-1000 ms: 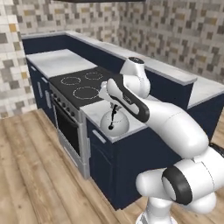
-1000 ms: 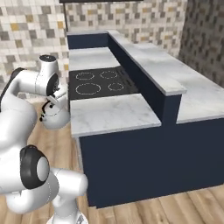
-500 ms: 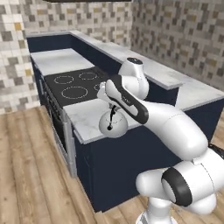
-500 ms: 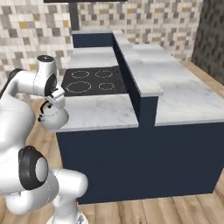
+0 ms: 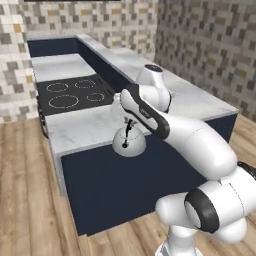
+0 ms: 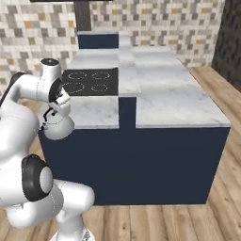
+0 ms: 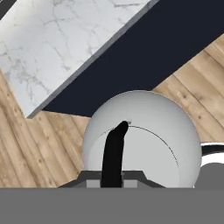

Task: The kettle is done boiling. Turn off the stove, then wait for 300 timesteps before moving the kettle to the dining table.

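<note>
1. Gripper [image 5: 129, 123] is clamped narrow on the thin black arched handle of the kettle [image 5: 128, 142], which hangs in the air just off the near front edge of the marble counter [image 5: 85, 127], over the wood floor [image 7: 26, 144] rather than resting on anything.
2. From the hand view, the kettle [image 7: 142, 135] is a smooth, matte silver-grey dome, squat and rounded, with the handle rising as a dark curved strip from its crown; below it lie warm plank flooring and the counter's pale veined edge above a flat navy cabinet face [image 7: 144, 57].
3. Judging by this, the carry is the step in hand: the kettle is off the stove [image 5: 70, 93] and in transit.
4. Farther back, the stove is a flat black glass panel with four thin white rings, set flush between marble stretches; no ring looks lit, though the knobs cannot be made out.
5. Beyond and beside it runs the dining table [image 6: 169, 96], a long white-grey marble slab on a dark navy base, level with the counter.
6. Next move, as I judge it: keep carrying the kettle at about this height around the end of the counter, bring it over the slab, and lower it level before releasing.
</note>
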Robot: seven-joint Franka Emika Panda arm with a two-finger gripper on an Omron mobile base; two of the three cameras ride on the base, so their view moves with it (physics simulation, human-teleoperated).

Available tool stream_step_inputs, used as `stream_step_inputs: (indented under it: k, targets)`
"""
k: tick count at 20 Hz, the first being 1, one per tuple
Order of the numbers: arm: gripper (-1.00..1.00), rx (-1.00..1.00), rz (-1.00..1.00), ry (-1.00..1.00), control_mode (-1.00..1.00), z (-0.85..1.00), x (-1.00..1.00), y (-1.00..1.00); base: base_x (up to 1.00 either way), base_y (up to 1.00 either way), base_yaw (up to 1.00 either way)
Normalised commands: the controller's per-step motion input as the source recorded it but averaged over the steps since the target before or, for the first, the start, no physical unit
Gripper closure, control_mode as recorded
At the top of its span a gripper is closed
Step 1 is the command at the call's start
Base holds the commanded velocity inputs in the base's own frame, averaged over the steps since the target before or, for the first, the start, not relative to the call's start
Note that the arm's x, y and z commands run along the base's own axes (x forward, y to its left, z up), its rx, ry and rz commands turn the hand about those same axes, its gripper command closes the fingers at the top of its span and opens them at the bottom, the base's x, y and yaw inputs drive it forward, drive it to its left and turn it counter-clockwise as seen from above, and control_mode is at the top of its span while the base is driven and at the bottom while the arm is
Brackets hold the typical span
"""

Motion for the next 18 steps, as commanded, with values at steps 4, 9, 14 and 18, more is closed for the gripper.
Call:
stream_step_inputs:
  k: [4,9,14,18]
  targets:
    - [1.00,0.00,0.00,0.00,1.00,0.00,0.00,0.00,-0.68,-0.91,0.13]
    - [1.00,0.00,0.00,0.00,1.00,0.00,0.00,0.00,-0.58,-0.97,0.12]
    - [1.00,0.00,0.00,0.00,1.00,0.00,0.00,0.00,-0.54,-0.97,0.13]
    - [1.00,0.00,0.00,0.00,1.00,0.00,0.00,0.00,-0.48,-0.97,0.14]
